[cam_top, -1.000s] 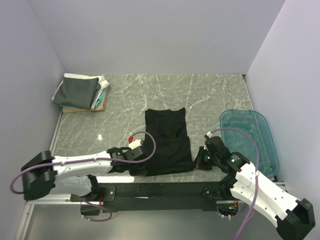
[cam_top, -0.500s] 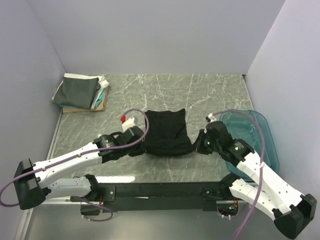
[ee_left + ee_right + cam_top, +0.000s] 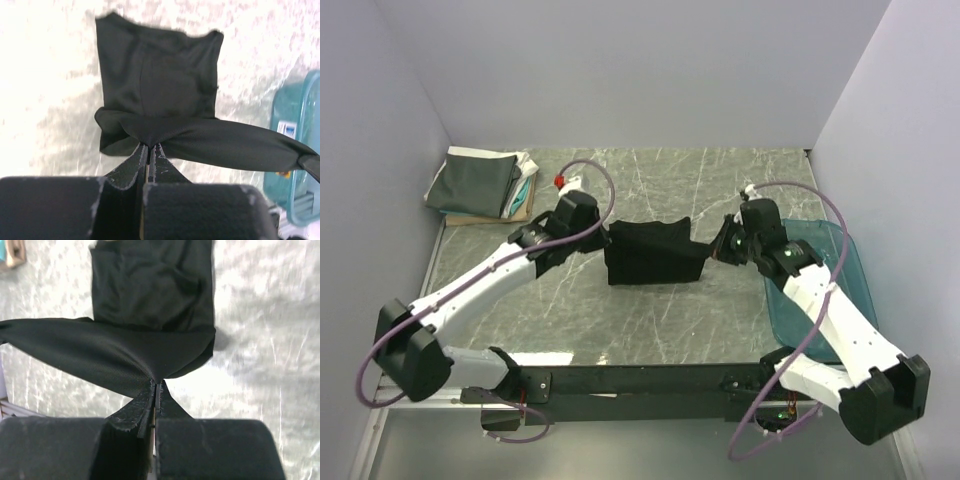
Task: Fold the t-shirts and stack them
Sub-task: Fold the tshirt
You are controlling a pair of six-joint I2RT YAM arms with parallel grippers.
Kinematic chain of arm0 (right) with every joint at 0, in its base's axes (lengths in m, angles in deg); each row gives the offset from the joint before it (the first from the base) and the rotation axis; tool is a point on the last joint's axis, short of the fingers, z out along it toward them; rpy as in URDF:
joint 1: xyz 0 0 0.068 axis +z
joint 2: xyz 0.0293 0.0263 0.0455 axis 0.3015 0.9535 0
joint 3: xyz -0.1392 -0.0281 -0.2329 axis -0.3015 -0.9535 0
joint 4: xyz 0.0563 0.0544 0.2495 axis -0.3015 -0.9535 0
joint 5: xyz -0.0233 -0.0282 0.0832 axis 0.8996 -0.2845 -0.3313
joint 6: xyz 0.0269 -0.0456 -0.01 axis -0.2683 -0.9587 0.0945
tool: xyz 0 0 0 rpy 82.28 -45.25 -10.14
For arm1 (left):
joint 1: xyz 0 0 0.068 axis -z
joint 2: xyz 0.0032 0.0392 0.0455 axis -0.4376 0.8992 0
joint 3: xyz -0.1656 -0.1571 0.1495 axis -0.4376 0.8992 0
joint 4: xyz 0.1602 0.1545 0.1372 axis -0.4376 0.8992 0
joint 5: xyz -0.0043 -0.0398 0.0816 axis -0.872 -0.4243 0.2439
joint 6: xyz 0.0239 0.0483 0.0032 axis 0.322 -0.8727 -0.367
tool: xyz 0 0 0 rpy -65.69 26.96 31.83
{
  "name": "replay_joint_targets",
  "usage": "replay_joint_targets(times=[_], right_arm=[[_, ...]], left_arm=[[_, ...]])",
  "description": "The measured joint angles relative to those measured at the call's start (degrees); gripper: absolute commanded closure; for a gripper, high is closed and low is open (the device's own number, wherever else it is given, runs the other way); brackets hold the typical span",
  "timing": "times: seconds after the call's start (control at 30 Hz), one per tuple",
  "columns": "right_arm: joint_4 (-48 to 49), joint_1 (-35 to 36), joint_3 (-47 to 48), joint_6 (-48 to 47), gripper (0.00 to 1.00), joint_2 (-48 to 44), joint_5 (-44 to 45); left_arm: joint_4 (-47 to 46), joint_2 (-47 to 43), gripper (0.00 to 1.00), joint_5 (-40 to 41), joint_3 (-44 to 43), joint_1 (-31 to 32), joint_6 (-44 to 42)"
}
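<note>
Black in colour, the t-shirt [image 3: 653,258] is laid at the middle of the marble table [image 3: 650,322], its lifted edge stretched between the left gripper [image 3: 149,148] and right gripper [image 3: 156,385], each closed tight on a corner. A teal tub [image 3: 853,285] is set at the right edge, and folded t-shirts [image 3: 475,183] are stacked in the far-left corner.

centre of frame: middle t-shirt [image 3: 653,255] lying on my desk [image 3: 650,180] | my left pincer [image 3: 604,240] clamped on its left edge, my right pincer [image 3: 718,250] on its right edge | upper left: stack of t-shirts [image 3: 480,182] in the desk's far corner | right of frame: tub [image 3: 840,270], my right arm crossing over it
</note>
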Motion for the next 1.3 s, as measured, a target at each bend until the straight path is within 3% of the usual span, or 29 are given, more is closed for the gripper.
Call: replay_joint_targets(times=[0.37, 0.87, 0.97, 1.0, 1.07, 1.1, 1.13, 1.23, 1.27, 1.3], right_arm=[[4.79, -5.7, 10.54, -2.91, 1.0, 15.21, -5.51], [9.25, -9.38, 24.68, -3.13, 1.0, 39.71, -7.91], [10.05, -9.79, 27.3, -2.49, 1.0, 44.72, -7.26], [10.43, -9.92, 28.46, -2.29, 0.95, 46.64, -6.95], [11.06, -10.14, 30.97, -1.64, 0.67, 50.27, -6.25], [11.17, -10.21, 32.35, -1.62, 0.55, 52.09, -5.81], [11.02, -10.32, 34.14, -1.7, 0.34, 53.94, -5.51], [10.6, -10.64, 39.5, -2.4, 0.28, 58.47, -4.07], [10.21, -10.71, 41.0, -2.62, 0.27, 59.28, -3.52], [10.23, -10.75, 41.68, -2.82, 0.27, 59.47, -3.08]], left_arm=[[-2.05, 13.29, 0.99, -6.19, -9.6, -9.53, -5.25], [-2.54, 34.64, 0.99, -12.59, -23.67, -16.79, -6.86], [-2.43, 39.74, 0.94, -13.7, -27.89, -17.7, -6.91], [-2.27, 41.42, 0.84, -14.1, -29.35, -17.94, -6.91], [-2.14, 44.19, 0.7, -14.19, -31.87, -18.29, -7.1], [-2.16, 45.27, 0.53, -14.12, -32.74, -18.45, -7.15], [-2.12, 46.07, 0.47, -13.99, -33.33, -18.58, -7.34], [-1.57, 47.04, 0.26, -13.64, -34.25, -18.86, -7.08], [-1.2, 47.04, 0.06, -13.51, -34.62, -18.97, -7.26], [-0.96, 47.04, 0.03, -13.42, -35.19, -19.06, -7.56]])
